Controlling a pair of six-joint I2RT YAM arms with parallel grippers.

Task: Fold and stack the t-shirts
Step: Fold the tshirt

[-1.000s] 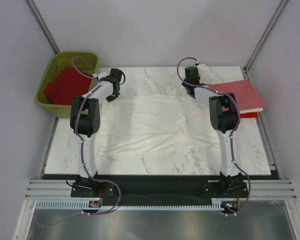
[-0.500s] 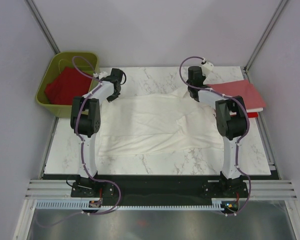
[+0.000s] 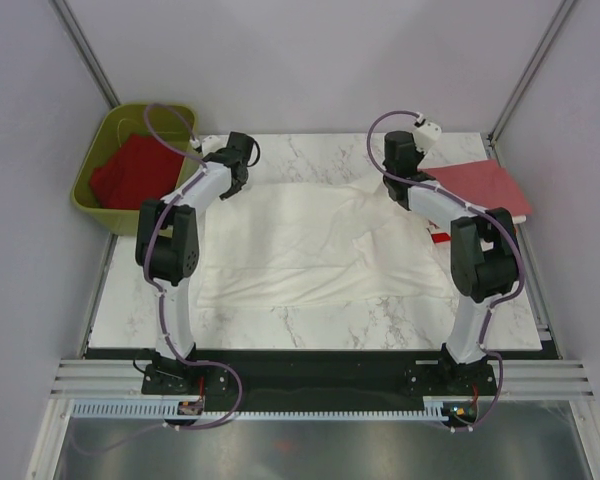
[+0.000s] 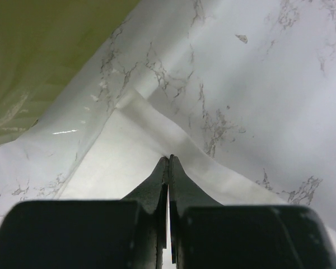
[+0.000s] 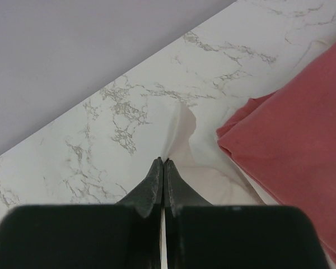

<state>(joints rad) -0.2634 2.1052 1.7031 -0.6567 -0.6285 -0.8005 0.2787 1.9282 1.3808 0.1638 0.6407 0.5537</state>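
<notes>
The white shirt (image 3: 300, 250), soft and creased, lies spread across the marble table (image 3: 310, 320). The left gripper (image 4: 168, 162) is clamped on its far-left corner, the right gripper (image 5: 163, 162) on its far-right corner. A folded pink shirt (image 3: 485, 185) lies at the right edge.

White t-shirt (image 3: 310, 245) is spread across the middle of the marble table (image 3: 310, 320), mostly flat, with soft wrinkles and a fold ridge toward its right side. Its far edge is pinched at two spots, one in my left gripper (image 4: 168, 159) and one in my right gripper (image 5: 163, 162), and the cloth peaks up a little at the right one. Salmon pink t-shirt (image 3: 485, 188) sits folded near the far right corner, just beside the white one, with a bit of bright red cloth (image 3: 441, 238) peeking out at its near edge. A red t-shirt (image 3: 130, 170) is bunched up in the olive tub (image 3: 87, 170) off to the left.
</notes>
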